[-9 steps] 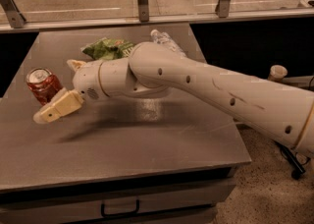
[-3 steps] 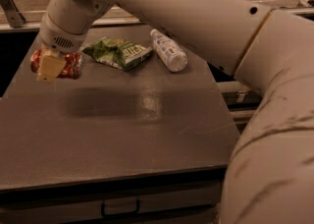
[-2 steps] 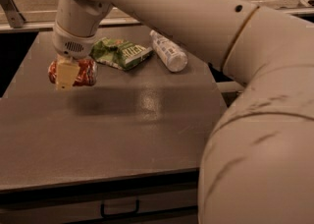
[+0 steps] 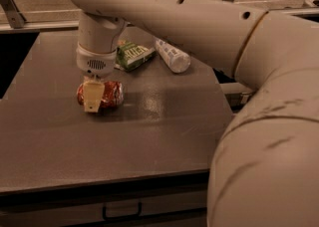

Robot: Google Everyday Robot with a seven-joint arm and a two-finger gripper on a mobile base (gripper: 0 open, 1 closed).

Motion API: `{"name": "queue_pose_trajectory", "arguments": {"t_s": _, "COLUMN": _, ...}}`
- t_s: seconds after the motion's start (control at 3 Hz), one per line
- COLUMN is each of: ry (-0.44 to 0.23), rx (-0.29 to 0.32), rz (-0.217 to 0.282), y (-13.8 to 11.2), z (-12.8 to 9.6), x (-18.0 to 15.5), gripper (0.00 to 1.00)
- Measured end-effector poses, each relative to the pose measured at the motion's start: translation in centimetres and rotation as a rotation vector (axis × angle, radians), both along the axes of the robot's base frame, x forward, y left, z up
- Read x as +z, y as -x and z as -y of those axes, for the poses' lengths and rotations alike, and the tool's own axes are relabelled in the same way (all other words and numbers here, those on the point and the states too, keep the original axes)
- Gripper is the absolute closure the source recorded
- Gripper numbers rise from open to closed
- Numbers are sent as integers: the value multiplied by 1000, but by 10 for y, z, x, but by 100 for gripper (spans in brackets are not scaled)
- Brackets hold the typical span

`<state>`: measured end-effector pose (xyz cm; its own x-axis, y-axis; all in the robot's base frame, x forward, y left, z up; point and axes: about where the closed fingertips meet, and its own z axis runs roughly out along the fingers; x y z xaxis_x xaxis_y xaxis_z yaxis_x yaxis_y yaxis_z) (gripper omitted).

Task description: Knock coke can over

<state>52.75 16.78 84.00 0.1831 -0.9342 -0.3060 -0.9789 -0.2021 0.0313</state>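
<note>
The coke can (image 4: 110,94) lies on its side on the dark grey table (image 4: 149,136), left of the middle, red with its ends pointing left and right. My gripper (image 4: 92,99) comes straight down onto it from the white wrist above. Its cream tip covers the left part of the can and touches it. The left part of the can is hidden behind the gripper.
A green chip bag (image 4: 133,55) lies just behind the can and a white plastic bottle (image 4: 172,56) lies on its side to the bag's right. My large white arm fills the right side and top of the view. The table's front edge has a drawer handle (image 4: 121,212) below it.
The can stood upright at the table's left three seconds ago. It now lies on its side, and it and the gripper have moved together toward the front and right.
</note>
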Motion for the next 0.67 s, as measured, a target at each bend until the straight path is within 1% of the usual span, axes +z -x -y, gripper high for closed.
{"name": "queue_pose_trajectory", "arguments": {"t_s": 0.33, "ry": 30, "rx": -19, "rz": -2, "y": 6, "z": 13, "x": -2, "gripper": 7}}
{"name": "queue_pose_trajectory", "arguments": {"t_s": 0.67, "ry": 35, "rx": -27, "rz": 2, "y": 8, "z": 17, "x": -1, "gripper": 0}}
